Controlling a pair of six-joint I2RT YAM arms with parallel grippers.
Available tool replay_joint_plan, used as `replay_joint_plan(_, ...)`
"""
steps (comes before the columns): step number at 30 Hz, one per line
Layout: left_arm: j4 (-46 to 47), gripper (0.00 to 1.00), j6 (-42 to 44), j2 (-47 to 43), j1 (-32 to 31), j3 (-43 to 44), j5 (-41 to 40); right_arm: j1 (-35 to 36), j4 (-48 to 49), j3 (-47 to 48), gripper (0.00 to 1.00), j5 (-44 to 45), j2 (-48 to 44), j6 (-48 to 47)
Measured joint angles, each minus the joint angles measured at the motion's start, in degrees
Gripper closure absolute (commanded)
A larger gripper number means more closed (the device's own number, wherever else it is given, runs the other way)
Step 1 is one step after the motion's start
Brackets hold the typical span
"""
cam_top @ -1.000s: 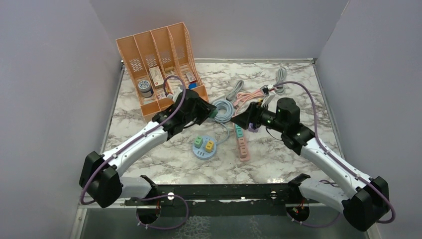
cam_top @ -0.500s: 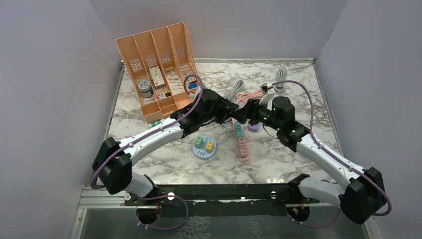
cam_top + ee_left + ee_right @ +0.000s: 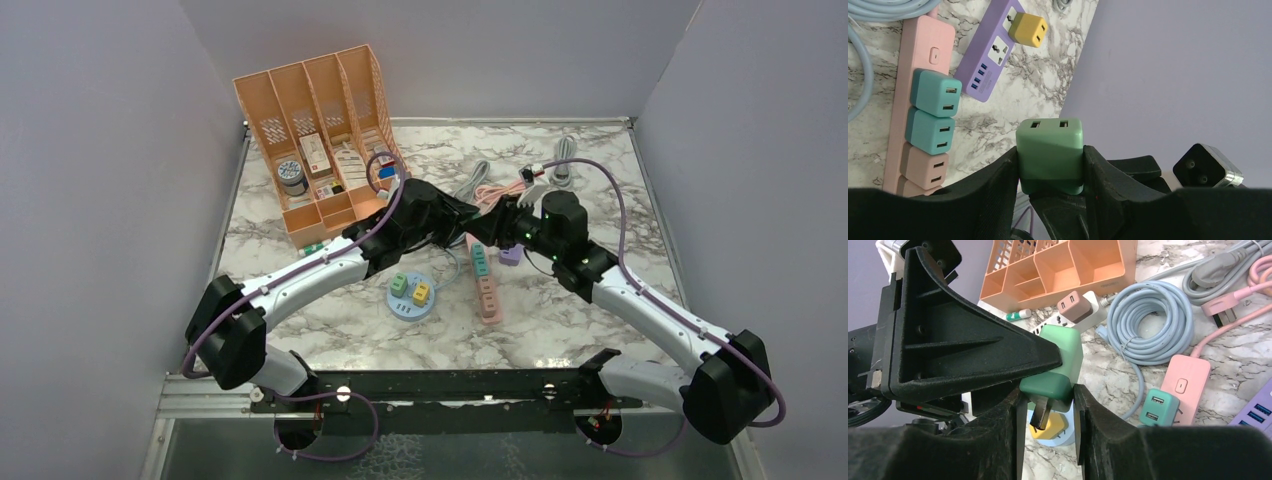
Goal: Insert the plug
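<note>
A green plug (image 3: 1050,145) with two USB slots is clamped between my left gripper's (image 3: 1050,167) black fingers above the marble table. In the right wrist view the same green plug (image 3: 1060,357) shows its darker base and metal prongs (image 3: 1039,416). My right gripper (image 3: 1047,399) is shut on that base, both pads touching it. The two grippers meet nose to nose mid-table, the left gripper (image 3: 452,220) and the right gripper (image 3: 492,228), hiding the plug from the top view. A pink power strip (image 3: 486,285) and a round blue socket hub (image 3: 411,298) lie just below them.
An orange desk organiser (image 3: 320,130) stands at the back left. A coiled grey cable (image 3: 1153,320) and pink cable lie behind the grippers. A purple power strip (image 3: 993,52) carries a yellow plug (image 3: 1030,29). Teal plugs (image 3: 934,112) sit in the pink strip.
My left arm swung right to mid-table carrying the green plug. My right gripper moved slightly back to meet it and closed on the plug's pronged base.
</note>
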Motion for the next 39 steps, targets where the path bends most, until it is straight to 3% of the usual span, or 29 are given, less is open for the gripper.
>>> replay_joint_plan(4, -0.15, 0.15, 1.07, -0.42, -0.2, -0.11, 0.2, -0.22, 0.42, 0.0, 0.88, -0.24, -0.35, -0.42)
replay_joint_plan(7, -0.09, 0.01, 4.55, -1.66, -0.39, -0.13, 0.26, -0.76, -0.02, 0.5, 0.89, -0.81, -1.22, -1.44)
replay_joint_plan(16, 5.33, 0.01, 24.63, -6.95, 0.5, 2.14, 5.05, -3.04, -5.22, 9.97, 0.9, -10.82, -4.35, -5.79)
replay_joint_plan(20, 7.96, 0.06, 33.48, -9.84, 3.98, 3.39, 13.94, -3.28, -5.51, 13.22, 0.91, -16.57, -4.79, -5.86)
replay_joint_plan(26, 9.31, 0.18, 38.03, -14.25, 13.07, 4.44, 28.26, -3.28, -3.48, 13.92, 0.92, -24.85, -5.01, -2.56)
replay_joint_plan(32, 7.02, 0.4, 40.63, -15.85, 12.96, 6.21, 36.98, -3.28, 1.46, 13.92, 0.92, -30.6, -4.33, 2.38)
replay_joint_plan(39, 1.57, 0.63, 43.87, -16.11, 13.0, 8.11, 40.92, -3.28, 6.19, 13.92, 0.92, -35.21, -2.27, 7.1)
